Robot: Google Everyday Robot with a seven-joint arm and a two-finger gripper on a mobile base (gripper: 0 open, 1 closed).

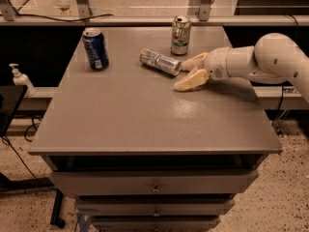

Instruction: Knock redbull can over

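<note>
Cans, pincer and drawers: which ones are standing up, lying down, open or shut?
redbull can: lying on its side.
blue can: standing upright.
white-and-green can: standing upright.
pincer: open, holding nothing, just right of the redbull can.
drawers: shut.
</note>
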